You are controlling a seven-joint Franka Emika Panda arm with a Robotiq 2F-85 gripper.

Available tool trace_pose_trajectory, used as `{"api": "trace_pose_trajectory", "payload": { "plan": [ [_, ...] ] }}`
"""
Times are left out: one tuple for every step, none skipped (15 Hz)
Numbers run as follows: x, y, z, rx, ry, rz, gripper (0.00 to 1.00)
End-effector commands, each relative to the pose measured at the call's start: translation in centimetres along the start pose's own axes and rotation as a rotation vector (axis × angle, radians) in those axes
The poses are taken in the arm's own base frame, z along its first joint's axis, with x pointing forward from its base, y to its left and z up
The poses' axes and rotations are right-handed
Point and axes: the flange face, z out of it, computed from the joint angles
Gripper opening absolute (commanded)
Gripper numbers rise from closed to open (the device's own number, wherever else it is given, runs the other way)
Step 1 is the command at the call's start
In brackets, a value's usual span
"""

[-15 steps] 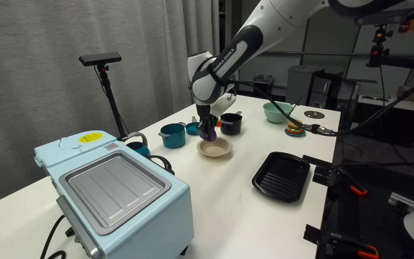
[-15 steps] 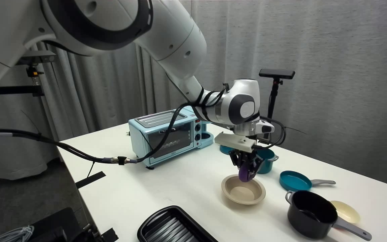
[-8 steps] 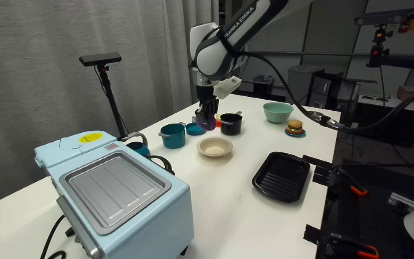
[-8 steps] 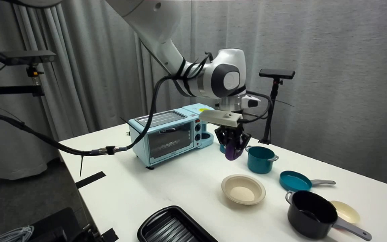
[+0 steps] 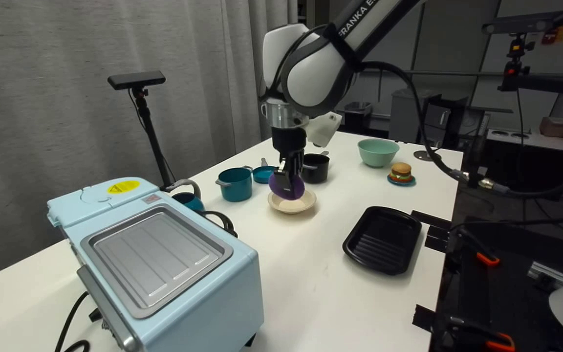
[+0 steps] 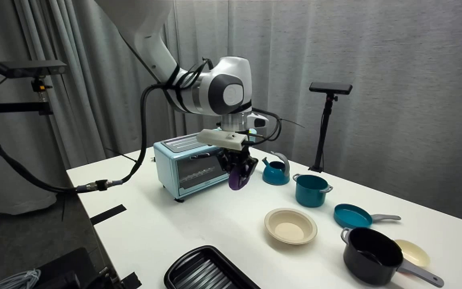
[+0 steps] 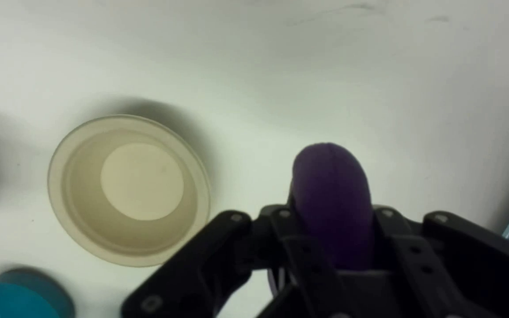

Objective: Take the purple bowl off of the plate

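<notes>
The end effector (image 7: 334, 212) is clamped on the purple bowl (image 7: 330, 176), holding it above the desk (image 6: 215, 226), off the plate (image 6: 290, 230). Since the earlier frame, bowl and end effector have shifted nearer the toaster oven (image 6: 194, 170); the plate stays put. In an exterior view, the teal kettle (image 6: 276, 175), partly hidden before, now shows.

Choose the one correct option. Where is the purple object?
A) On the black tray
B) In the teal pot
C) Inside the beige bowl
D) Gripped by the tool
D: the wrist view shows the purple object gripped in the tool, with the beige bowl apart from it.
</notes>
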Motion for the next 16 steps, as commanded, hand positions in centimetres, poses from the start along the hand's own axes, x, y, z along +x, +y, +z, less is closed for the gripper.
{"api": "trace_pose_trajectory", "payload": {
  "plan": [
    [-1.9,-2.5,2.4,0.026,-0.021,-0.065,0.05],
    [-2.3,-2.9,3.3,0.026,-0.035,-0.075,0.05],
    [-2.6,-3.2,4.4,0.026,-0.054,-0.078,0.05],
    [-2.9,-3.3,5.3,0.026,-0.07,-0.08,0.05],
    [-3.2,-3.4,6.1,0.027,-0.086,-0.081,0.05],
    [-3.5,-3.3,7.0,0.026,-0.102,-0.079,0.05],
    [-3.7,-3.3,7.9,0.029,-0.122,-0.078,0.05],
    [-3.9,-3.2,8.6,0.03,-0.139,-0.078,0.05],
    [-4.2,-3.2,9.5,0.031,-0.158,-0.076,0.05],
    [-4.4,-3.1,10.2,0.031,-0.173,-0.077,0.05],
    [-4.7,-3.1,10.8,0.028,-0.185,-0.078,0.05],
    [-4.9,-3.0,11.4,0.023,-0.195,-0.08,0.05],
    [-5.1,-2.8,12.0,0.016,-0.202,-0.082,0.05],
    [-5.3,-2.7,12.4,0.011,-0.213,-0.085,0.05],
    [-5.6,-2.4,12.8,0.001,-0.22,-0.088,0.05],
    [-5.8,-2.1,13.0,-0.01,-0.227,-0.09,0.46]
  ]
}}
